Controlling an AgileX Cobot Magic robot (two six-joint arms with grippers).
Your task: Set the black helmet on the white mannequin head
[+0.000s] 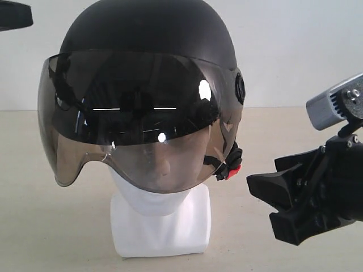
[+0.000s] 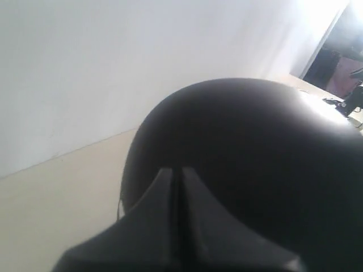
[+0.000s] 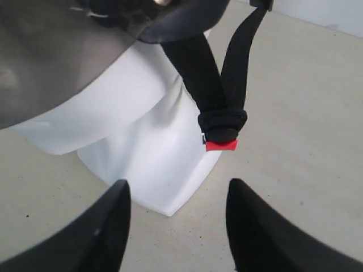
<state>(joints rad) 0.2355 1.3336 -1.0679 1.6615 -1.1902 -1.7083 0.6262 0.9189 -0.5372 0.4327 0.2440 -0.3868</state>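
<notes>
Black helmet (image 1: 147, 28) set on white mannequin head (image 1: 161, 221), both jaws free

Sits fully over the head, with the smoky visor (image 1: 113, 119) lowered across the moulded face. Leaves only chin, neck and squarish base uncovered. Stands by that base on the beige bench (image 1: 51, 226), upright, facing the exterior camera. Lets two black chin straps (image 3: 195, 68) hang beside the neck, joined low at a red buckle clip (image 3: 221, 145); touching the neck or not, cannot tell.

Right jaws: released, fingers (image 3: 108, 226) spread wide with nothing between. Low at the strap side of the helmet, near it but apart, pointing toward neck and base.

Left jaws: clenched, fingers (image 2: 156, 221) pressed together with only a thin slit, grasping nothing. Hover near the rounded black shell; in the exterior view, only a dark tip at the upper left, apart from the helmet.
</notes>
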